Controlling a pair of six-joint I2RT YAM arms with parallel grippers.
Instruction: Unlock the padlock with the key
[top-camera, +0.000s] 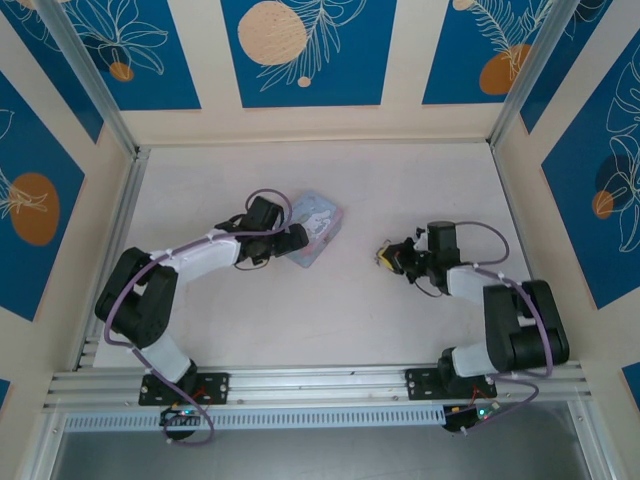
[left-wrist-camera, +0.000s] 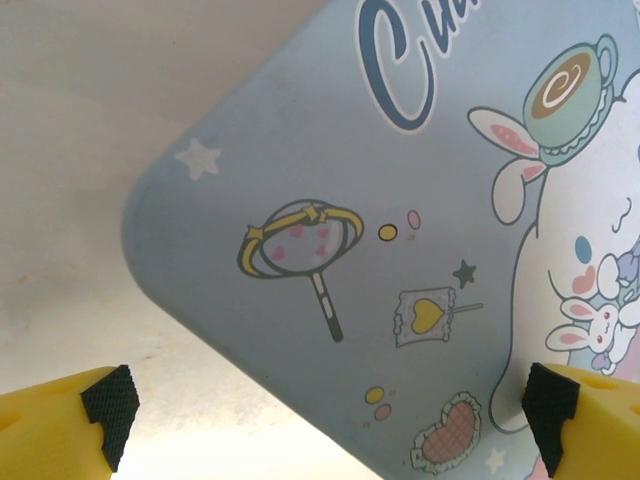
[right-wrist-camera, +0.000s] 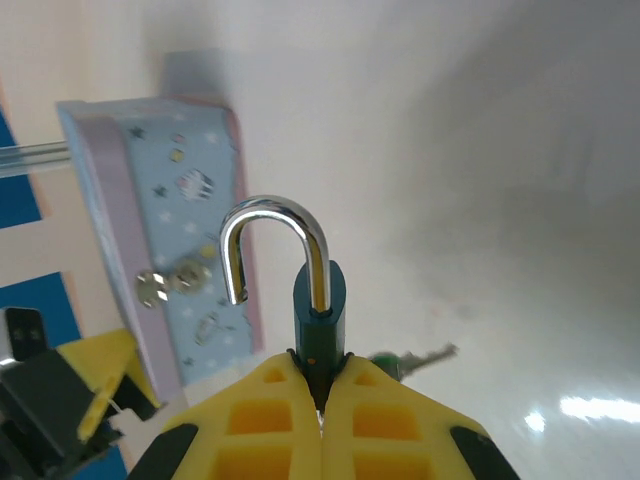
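My right end effector (right-wrist-camera: 320, 400) is clenched on the padlock (right-wrist-camera: 320, 310), right of the tabletop's centre. Its shackle stands free at one end, so I judge it unlocked. The key (right-wrist-camera: 425, 356) pokes out beside its base, and my left end effector (left-wrist-camera: 330, 400) hangs released over the tin (left-wrist-camera: 300, 150).

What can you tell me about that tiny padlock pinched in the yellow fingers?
The padlock has a small dark teal body and a shiny silver metal hoop. The hoop stands open, one end free of the body. The right gripper pinches the body's lower part between its yellow fingers, hoop pointing away from them.
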